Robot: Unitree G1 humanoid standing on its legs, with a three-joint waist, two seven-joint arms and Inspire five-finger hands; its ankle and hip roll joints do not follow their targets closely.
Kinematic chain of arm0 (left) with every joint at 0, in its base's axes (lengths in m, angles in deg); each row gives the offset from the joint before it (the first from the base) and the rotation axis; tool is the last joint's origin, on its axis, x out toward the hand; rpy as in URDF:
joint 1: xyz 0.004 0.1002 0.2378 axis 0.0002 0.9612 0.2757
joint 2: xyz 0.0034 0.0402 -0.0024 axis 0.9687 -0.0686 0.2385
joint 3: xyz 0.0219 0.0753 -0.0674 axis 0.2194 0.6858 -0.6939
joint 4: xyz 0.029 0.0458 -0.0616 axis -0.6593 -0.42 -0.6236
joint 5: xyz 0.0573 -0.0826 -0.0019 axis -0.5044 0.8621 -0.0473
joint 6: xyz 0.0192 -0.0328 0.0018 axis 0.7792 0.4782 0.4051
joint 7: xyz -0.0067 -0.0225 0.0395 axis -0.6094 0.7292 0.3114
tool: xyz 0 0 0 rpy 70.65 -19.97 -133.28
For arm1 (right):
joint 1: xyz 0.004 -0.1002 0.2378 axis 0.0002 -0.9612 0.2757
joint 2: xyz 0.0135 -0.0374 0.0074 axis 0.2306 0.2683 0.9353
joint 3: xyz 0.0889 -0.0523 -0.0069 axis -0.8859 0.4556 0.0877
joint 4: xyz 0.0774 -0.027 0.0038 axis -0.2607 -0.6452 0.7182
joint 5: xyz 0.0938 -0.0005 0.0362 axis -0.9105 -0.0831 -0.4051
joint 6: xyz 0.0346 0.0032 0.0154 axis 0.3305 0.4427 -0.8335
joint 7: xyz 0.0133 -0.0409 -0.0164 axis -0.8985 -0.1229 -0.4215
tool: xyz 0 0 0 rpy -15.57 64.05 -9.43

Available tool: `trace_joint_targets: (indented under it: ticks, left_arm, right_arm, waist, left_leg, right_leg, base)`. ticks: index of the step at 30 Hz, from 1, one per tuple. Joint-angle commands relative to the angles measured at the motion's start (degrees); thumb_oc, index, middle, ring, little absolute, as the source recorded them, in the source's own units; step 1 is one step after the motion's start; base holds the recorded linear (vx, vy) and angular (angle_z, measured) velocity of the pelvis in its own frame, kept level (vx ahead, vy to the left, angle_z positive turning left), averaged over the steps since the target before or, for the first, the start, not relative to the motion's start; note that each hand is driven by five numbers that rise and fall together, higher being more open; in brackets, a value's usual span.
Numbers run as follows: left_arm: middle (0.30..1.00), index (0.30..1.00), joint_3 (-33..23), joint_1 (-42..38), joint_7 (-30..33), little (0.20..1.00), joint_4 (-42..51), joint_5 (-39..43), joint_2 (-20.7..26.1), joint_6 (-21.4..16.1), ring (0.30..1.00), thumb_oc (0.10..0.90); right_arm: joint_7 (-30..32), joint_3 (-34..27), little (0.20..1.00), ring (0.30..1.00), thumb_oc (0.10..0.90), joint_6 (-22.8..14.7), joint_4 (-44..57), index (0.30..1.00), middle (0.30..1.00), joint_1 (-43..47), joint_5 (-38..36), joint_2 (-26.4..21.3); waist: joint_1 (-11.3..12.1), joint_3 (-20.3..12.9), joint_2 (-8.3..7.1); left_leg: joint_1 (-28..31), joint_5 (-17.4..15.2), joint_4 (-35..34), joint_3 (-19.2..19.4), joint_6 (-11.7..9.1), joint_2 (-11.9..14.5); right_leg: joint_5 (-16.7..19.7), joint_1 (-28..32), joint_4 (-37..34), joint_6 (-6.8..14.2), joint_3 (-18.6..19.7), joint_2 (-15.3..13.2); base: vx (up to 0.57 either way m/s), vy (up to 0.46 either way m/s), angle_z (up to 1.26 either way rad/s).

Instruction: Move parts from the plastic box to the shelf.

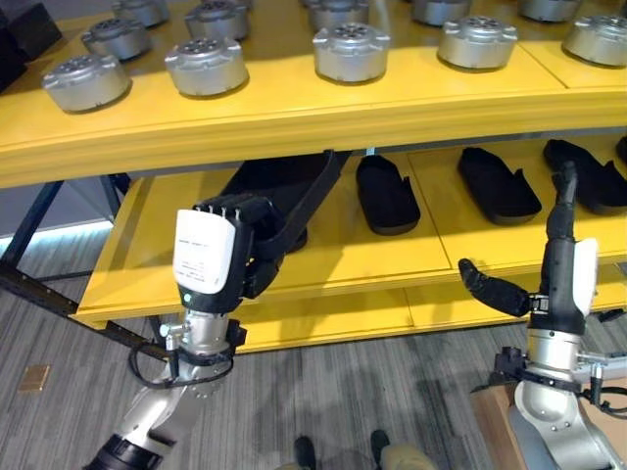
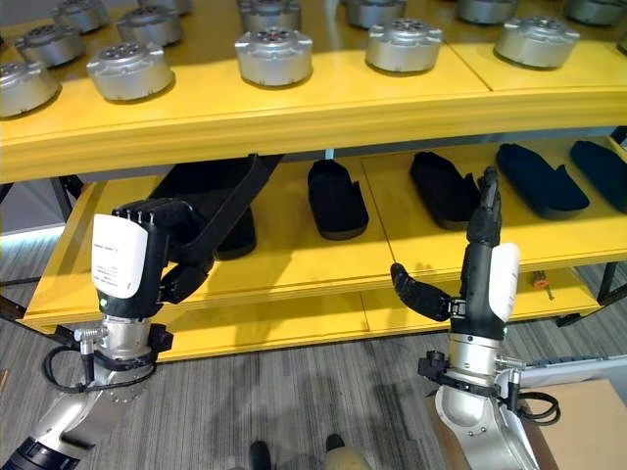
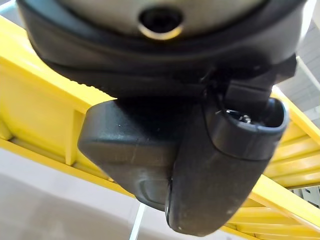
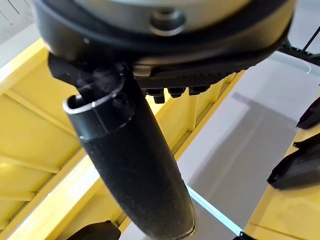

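Note:
My left hand (image 1: 206, 250) is shut on a long black moulded part (image 1: 292, 191). It holds the part tilted over the left end of the yellow middle shelf (image 1: 392, 257), with the part's far end up under the upper shelf. The left wrist view shows my thumb (image 3: 225, 165) pressed across this black part (image 3: 125, 155). My right hand (image 1: 560, 259) is open and holds nothing. It stands upright in front of the middle shelf's right half, fingers straight up and thumb out to the side.
Several black parts (image 1: 385, 194) lie side by side along the middle shelf. Rows of round silver parts (image 1: 351, 51) stand on the yellow upper shelf (image 1: 294, 110). A cardboard box (image 1: 498, 436) sits on the floor at lower right.

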Motion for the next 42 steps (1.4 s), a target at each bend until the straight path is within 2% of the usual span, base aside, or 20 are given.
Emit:
trace_joint_targets:
  ticks: [1,2,3,5,7,10,13,17,20,22,23,25,30,33,34,35,36,37,39,42]
  left_arm:
    - [0.3,0.3,-6.7,-6.43,8.47,0.3,4.94,2.07,-0.38,3.52,0.3,0.4]
    - [0.3,0.3,-7.02,-6.37,8.91,0.3,3.91,3.77,-0.61,3.56,0.3,0.4]
    - [0.3,0.3,-7.47,-6.51,9.71,0.3,2.2,5.5,-0.47,1.76,0.3,0.4]
    - [0.3,0.3,-8.01,-6.32,9.92,0.3,1.6,5.34,-0.57,0.24,0.3,0.4]
    - [0.3,0.3,-8.61,-5.88,9.1,0.3,1.75,3.67,-1.66,-1.14,0.3,0.4]
    - [0.3,0.3,-10.17,-4.9,5.29,0.3,3.48,1.82,-2.03,-4.46,0.3,0.4]
    - [0.3,0.3,-10.52,-3.75,4.36,0.3,4.15,0.44,-0.92,-3.5,0.3,0.4]
    - [0.3,0.3,-12.42,-1.61,4.25,0.3,2.82,1.47,0.12,-4.17,0.3,0.4]
    - [0.3,0.3,-11.2,-2.25,2.85,0.3,2.26,1.58,0.11,-3.9,0.3,0.4]
    - [0.3,0.3,-10.65,-2.03,2.88,0.3,1.68,1.7,0.24,-4.31,0.3,0.4]
    - [0.3,0.3,-10.61,-1.82,2.93,0.3,2.22,1.34,0.07,-3.6,0.3,0.4]
    - [0.3,0.3,-9.67,-3.03,2.97,0.3,1.68,1.56,-0.2,-2.68,0.3,0.4]
    - [0.3,0.3,-11.22,-1.55,2.83,0.3,0.63,4.2,-0.94,-1.94,0.3,0.4]
    - [0.3,0.3,-11.85,-1.17,1.83,0.3,-0.45,5.01,-1.47,-1.14,0.3,0.4]
    - [0.3,0.3,-12.01,-0.88,2.01,0.3,-0.4,5.24,-1.44,-0.24,0.3,0.4]
    - [0.3,0.3,-12.26,-0.37,3.41,0.3,-0.73,6.2,-1.34,1.54,0.3,0.4]
    - [0.3,0.3,-12.82,-0.28,4.03,0.3,-0.89,6.6,-1.37,2.42,0.3,0.4]
    - [0.3,0.3,-13.46,-0.61,4.66,0.3,-1.34,7.44,-1.67,4.07,0.3,0.4]
    - [0.3,0.3,-13.53,-1.23,5.08,0.3,-2.07,9.39,-2.02,5.31,0.3,0.4]
    - [0.3,0.3,-12.71,-2.65,4.78,0.3,-5.73,12.87,-3.03,6.26,0.3,0.4]
  right_arm:
    - [2.32,-5.34,1.0,1.0,0.9,-9.79,1.92,1.0,1.0,4.3,-4.71,-4.69]
    - [1.95,-6.05,1.0,1.0,0.9,-10.95,0.84,1.0,1.0,4.59,-4.59,-5.07]
    - [0.81,-6.96,1.0,1.0,0.9,-11.38,1.05,1.0,1.0,4.77,-3.81,-5.5]
    - [0.04,-7.35,1.0,1.0,0.9,-10.61,1.72,1.0,1.0,4.59,-4.42,-5.67]
    - [-1.44,-8.76,1.0,1.0,0.9,-10.31,2.3,1.0,1.0,3.27,-7.32,-4.94]
    - [-1.84,-10.65,1.0,1.0,0.9,-8.78,3.48,1.0,1.0,0.94,-8.03,-2.23]
    - [-1.81,-9.19,1.0,1.0,0.9,-7.28,4.59,1.0,1.0,2.13,-6.14,0.13]
    - [-2.59,-5.75,1.0,1.0,0.9,-4.44,3.27,1.0,1.0,6.91,-4.35,1.45]
    - [-1.27,-5.41,1.0,1.0,0.9,-3.64,2.53,1.0,1.0,6.23,-2.95,1.12]
    - [0.85,-5.87,1.0,1.0,0.9,-3.65,2.12,1.0,1.0,5.93,-1.78,0.5]
    - [1.69,-6.51,1.0,1.0,0.9,-3.61,1.77,1.0,1.0,5.71,-1.45,-0.25]
    - [3.5,-7.77,1.0,1.0,0.9,-4.56,0.6,1.0,1.0,4.52,-0.66,-0.92]
    - [6.75,-11.76,1.0,1.0,0.9,-4.69,-0.18,1.0,1.0,1.64,2.02,-1.9]
    - [8.12,-12.68,1.0,1.0,0.9,-5.0,0.63,1.0,1.0,1.22,2.28,-2.22]
    - [8.32,-12.81,1.0,1.0,0.9,-4.94,0.61,1.0,1.0,1.46,2.4,-2.3]
    - [8.73,-12.44,1.0,1.0,0.9,-5.29,-0.55,1.0,1.0,2.69,2.16,-2.98]
    - [8.43,-12.57,1.0,1.0,0.9,-6.0,-1.11,1.0,1.0,3.03,1.9,-3.47]
    - [8.3,-12.64,1.0,1.0,0.9,-7.12,-2.2,1.0,1.0,3.31,1.88,-3.7]
    - [8.86,-12.71,1.0,1.0,0.9,-8.18,-3.27,1.0,1.0,3.61,1.96,-3.87]
    - [10.35,-14.59,1.0,1.0,0.9,-8.67,-3.2,1.0,1.0,1.93,1.68,-4.46]
  waist:
    - [0.3,-2.13,-1.35]
    - [0.52,-1.79,-1.16]
    - [0.27,-1.6,-0.47]
    - [0.29,-1.47,-0.03]
    - [0.3,-1.54,0.18]
    - [1.55,-2.35,-0.69]
    - [2.93,-3.23,-0.84]
    - [6.14,-3.53,-1.01]
    - [5.67,-3.75,-1.51]
    - [5.08,-3.92,-1.87]
    - [4.58,-3.62,-2.07]
    - [3.24,-3.66,-2.09]
    - [1.78,-4.92,-1.61]
    - [1.08,-5.11,-1.4]
    - [0.93,-5.04,-1.45]
    - [1.6,-4.16,-2.06]
    - [2.18,-3.24,-2.63]
    - [2.33,-2.24,-2.73]
    - [1.93,-2.21,-2.8]
    - [1.11,-1.98,-2.51]
  left_leg:
    - [2.14,1.85,-4.63,-1.99,-2.17,5.11]
    - [1.2,3.08,-6.47,-2.23,-3.14,7.07]
    - [1.68,2.53,-6.79,-0.87,-3.15,7.05]
    - [2.0,2.37,-6.83,-0.67,-3.13,6.63]
    - [2.95,1.01,-6.41,-0.02,-2.86,5.34]
    - [3.85,-2.49,-4.52,0.88,-0.39,1.15]
    - [5.45,-4.0,-5.48,4.99,1.25,-0.75]
    - [6.9,-4.92,-6.36,12.64,2.12,-1.07]
    - [6.2,-5.83,-5.79,10.74,3.62,-2.28]
    - [6.44,-5.25,-6.42,10.82,3.96,-2.63]
    - [7.07,-5.65,-6.53,10.3,3.89,-3.28]
    - [6.68,-5.79,-5.98,7.85,4.07,-4.46]
    - [7.26,-5.98,-5.64,5.65,3.21,-5.0]
    - [7.7,-6.99,-4.27,6.57,3.01,-4.88]
    - [7.63,-8.22,-2.26,7.25,3.17,-4.99]
    - [4.64,-9.38,6.49,6.73,3.44,-5.49]
    - [1.46,-7.98,12.73,5.08,3.0,-5.33]
    - [-1.97,-6.13,15.54,3.72,2.17,-3.22]
    - [-1.55,-5.89,10.59,4.4,1.69,-1.2]
    - [-2.3,3.65,1.18,5.37,-1.5,2.89]
  right_leg:
    - [-0.84,2.19,-1.98,2.11,5.74,3.04]
    - [-1.52,3.72,-2.67,2.44,5.63,1.68]
    - [-1.63,3.93,-2.74,3.32,4.77,0.06]
    - [-1.33,3.14,-2.15,3.87,4.55,-0.58]
    - [-0.87,2.46,-1.59,4.98,3.23,-2.23]
    - [1.32,1.99,-1.93,7.36,-0.18,-5.98]
    - [3.65,1.26,-2.27,8.51,-6.11,-8.96]
    - [6.55,0.85,-3.2,9.49,-15.92,-11.11]
    - [3.02,0.84,-1.12,8.53,-12.48,-7.06]
    - [0.53,-0.53,0.57,7.14,-11.49,-2.47]
    - [-0.56,-0.26,-0.19,5.5,-10.4,0.79]
    - [0.57,-0.13,-2.88,4.03,-5.54,3.14]
    - [2.77,1.76,-7.95,3.04,-1.94,4.72]
    - [2.52,2.19,-8.41,2.72,-1.42,5.12]
    - [2.08,2.1,-7.82,2.43,-1.44,5.13]
    - [1.48,2.18,-6.32,1.21,-1.06,4.87]
    - [1.5,2.55,-5.78,0.49,-0.38,4.92]
    - [1.22,2.62,-4.97,-0.03,0.21,5.67]
    - [0.73,2.58,-4.52,0.26,0.08,5.65]
    - [0.12,4.72,-5.73,0.49,-0.29,5.46]
  base:
    - [0.16,0.381,-0.37]
    - [0.22,0.542,-0.34]
    - [0.19,0.565,-0.37]
    - [0.1,0.406,-0.22]
    - [0.17,0.471,-0.03]
    - [0.2,0.507,0.45]
    - [0.13,0.425,0.1]
    - [0.03,0.228,-0.67]
    - [0.04,0.074,-0.37]
    - [0.04,0.02,0.45]
    - [0.06,-0.006,0.11]
    - [0.06,-0.073,0.01]
    - [0.1,-0.133,0.15]
    - [0.08,-0.124,-0.1]
    - [0.06,-0.141,-0.08]
    - [0.02,-0.108,-0.24]
    - [-0.01,-0.084,-0.36]
    - [-0.01,-0.016,-0.57]
    - [0.03,0.071,-0.47]
    - [0.07,0.096,0.07]
